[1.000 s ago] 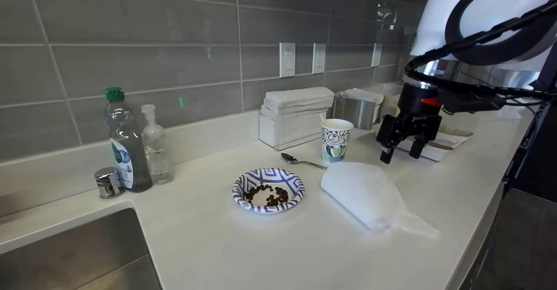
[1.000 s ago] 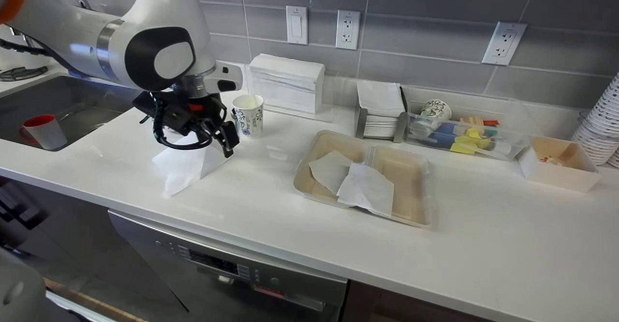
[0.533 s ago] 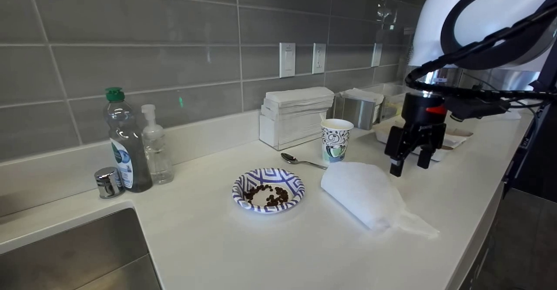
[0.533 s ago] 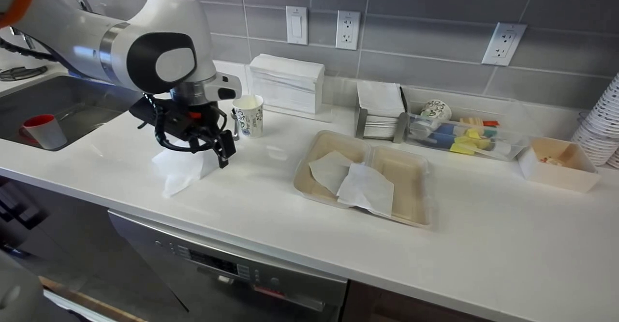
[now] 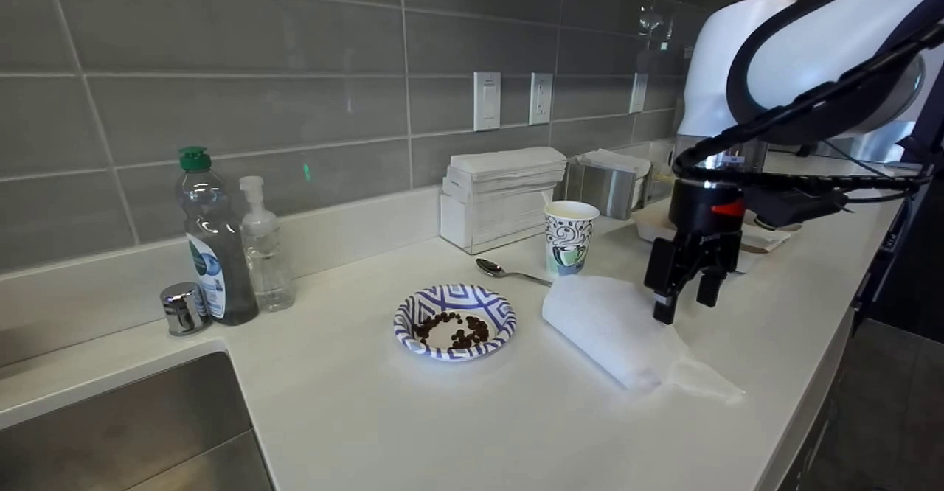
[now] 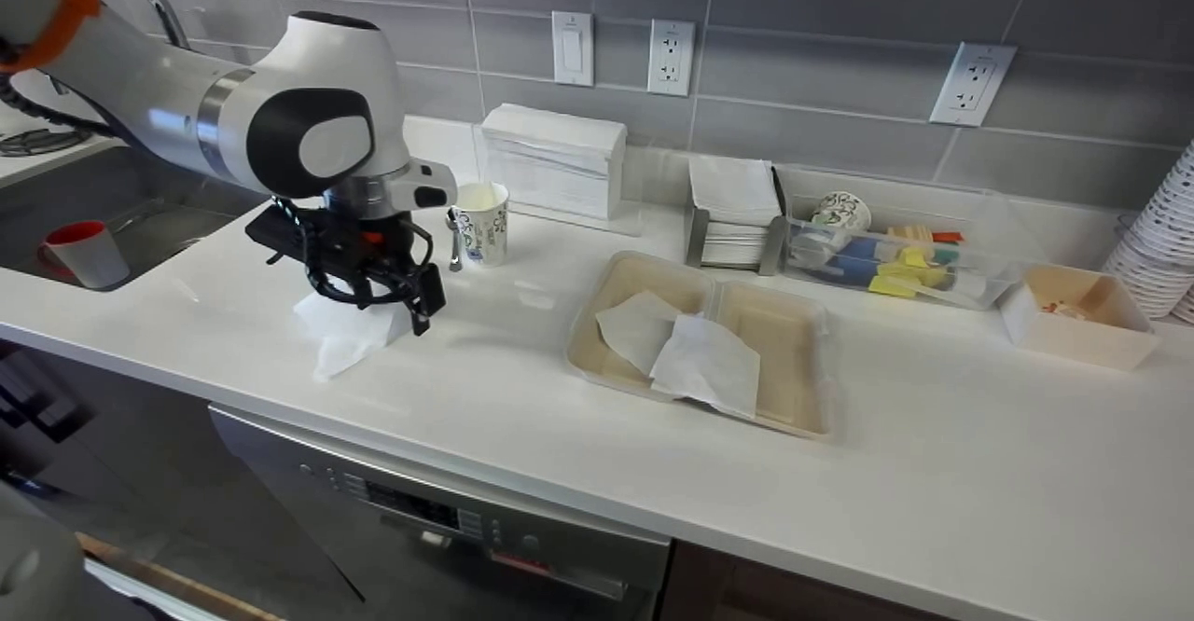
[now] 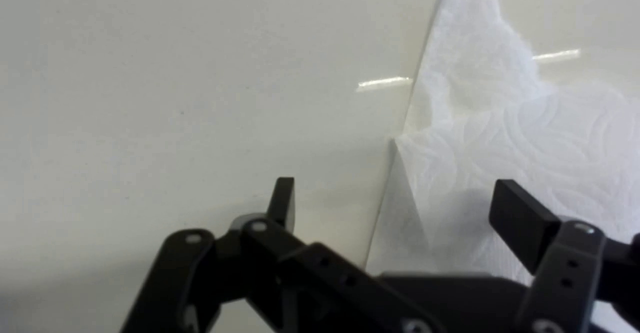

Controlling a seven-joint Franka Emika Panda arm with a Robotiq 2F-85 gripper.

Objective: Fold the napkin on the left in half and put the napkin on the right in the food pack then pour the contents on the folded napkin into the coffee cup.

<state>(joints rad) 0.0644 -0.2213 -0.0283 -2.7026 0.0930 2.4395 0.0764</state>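
A white embossed paper napkin (image 7: 525,148), folded over, with a narrow end trailing from it, lies on a glossy white countertop (image 7: 175,73) below the black two-fingered gripper (image 5: 686,308). The jaws stand wide apart. In the wrist view one finger is above bare countertop and the other above the napkin, whose edge runs between them; whether that second finger touches the paper cannot be told. In one exterior view most of the napkin spreads to the gripper's left.

Near the gripper, to its left and farther back in an exterior view, a white paper coffee cup (image 5: 569,240) with dark scrolls and a blue-green print stands upright. A shiny metal spoon (image 5: 501,272) lies beside it. Farther left of the gripper, past the napkin, a shallow round white bowl (image 5: 453,297) with a blue geometric pattern holds a scatter of small dark brown bits (image 5: 474,335).

To the gripper's right, well apart from it in an exterior view, a shallow tan-lined takeaway tray (image 6: 784,360) lies opened flat at its hinge. Two overlapping pieces of white paper napkin (image 6: 707,365) rest in it, one in the half nearer the gripper, the other across the hinge; whether they are one napkin cannot be told.

Farther back from the gripper, along the grey tiled wall (image 5: 258,108), are a clear holder (image 5: 490,214) of folded paper towels (image 5: 509,161) and a metal napkin holder (image 5: 606,192).
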